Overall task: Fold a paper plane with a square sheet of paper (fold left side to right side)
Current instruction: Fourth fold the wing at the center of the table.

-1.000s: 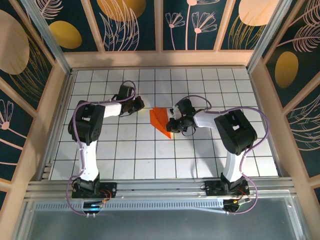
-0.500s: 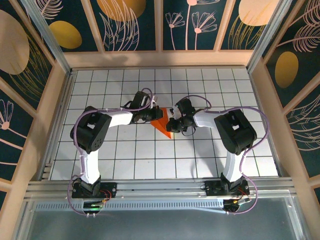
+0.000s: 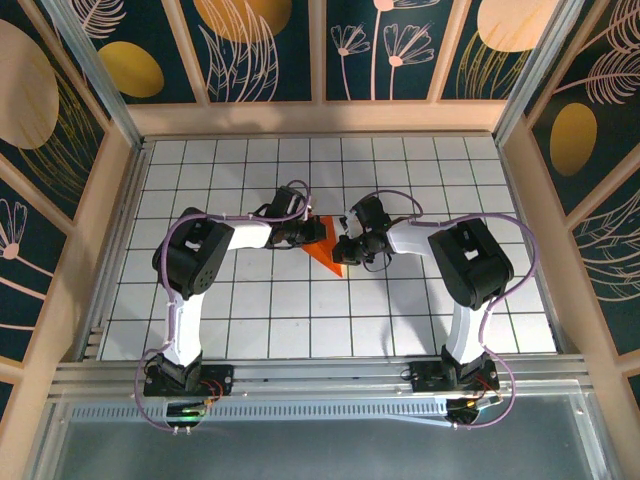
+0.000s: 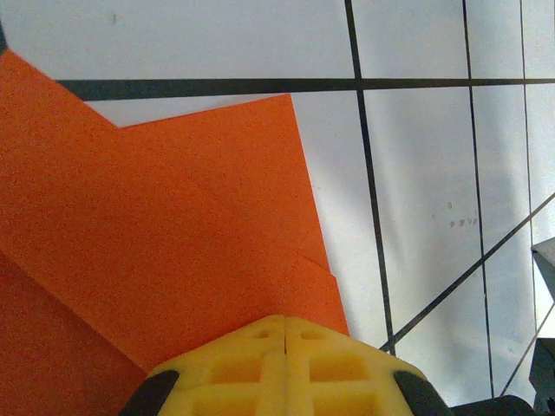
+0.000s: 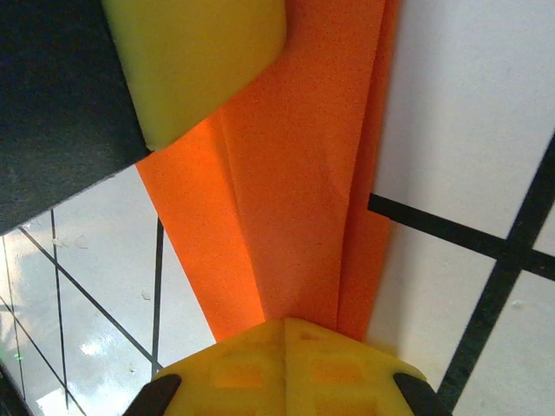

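Lying near the centre of the top view on the gridded tabletop (image 3: 250, 300), the folded orange paper (image 3: 326, 250) was flanked by the left gripper (image 3: 306, 233) at its left and the right gripper (image 3: 343, 247) at its right. Both pairs of yellow fingers (image 4: 234, 368) were seen pressed together, tips set over the paper.

L end effector (image 3: 310, 232), R end effector (image 3: 341, 247): both closed, facing, near each other.
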